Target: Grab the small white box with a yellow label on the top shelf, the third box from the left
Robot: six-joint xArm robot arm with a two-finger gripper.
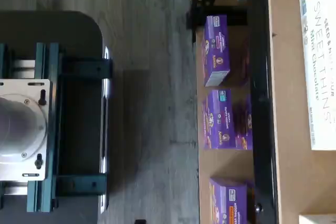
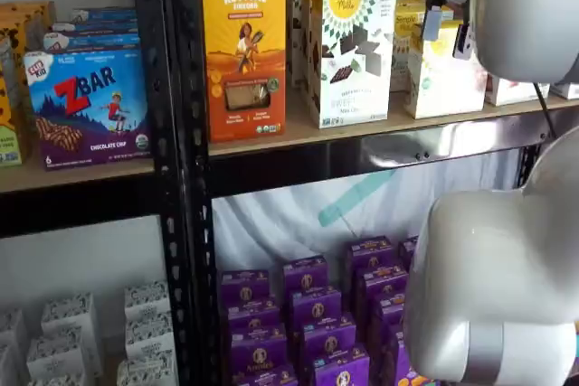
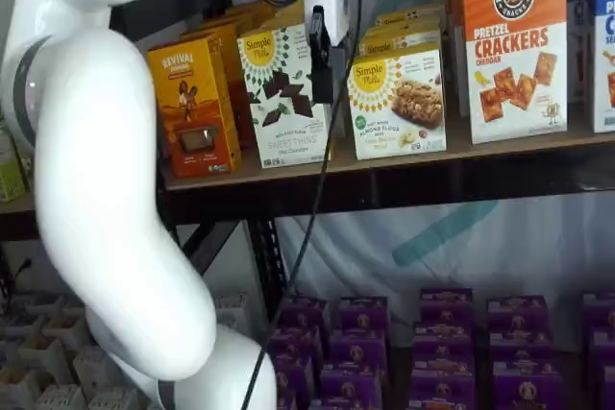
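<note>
Small white box [image 3: 398, 101] stands on the tan top shelf [image 3: 384, 162]; hand [image 3: 321, 72] side-on, grip unclear.

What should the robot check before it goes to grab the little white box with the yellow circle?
1. Little white box standing upright on the top shelf: ok.
2. Front of that box free, nothing before it: ok.
3. Pincer lined up with the box: not ok, it hangs in front of the gap between the taller chocolate-squares box and the little one.
4. Pincer open wide enough: cannot tell, the black fingers show side-on.
5. Room on the far side, next to the pretzel cracker box: ok, a gap shows.
6. Cable clear of the boxes: cannot tell.
</note>
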